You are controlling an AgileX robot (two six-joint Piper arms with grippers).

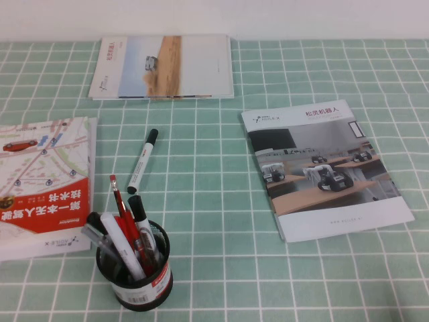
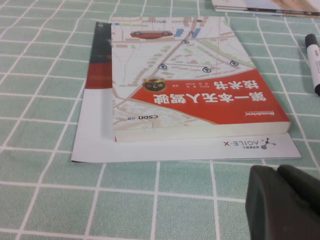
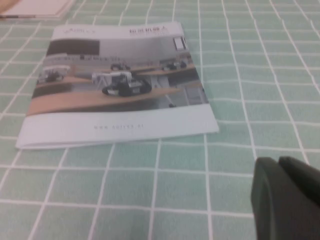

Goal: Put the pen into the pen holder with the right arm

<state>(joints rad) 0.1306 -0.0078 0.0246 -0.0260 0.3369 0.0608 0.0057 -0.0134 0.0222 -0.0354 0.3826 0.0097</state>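
Right gripper (image 3: 287,197) and left gripper (image 2: 285,202): state unclear; pen (image 1: 143,157) lies apart

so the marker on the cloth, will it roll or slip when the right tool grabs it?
The pen is a round barrel lying flat on the tablecloth, so a nudge would likely roll it. It looks rigid, light and probably slippery. The right tool and left tool are both well away from it.
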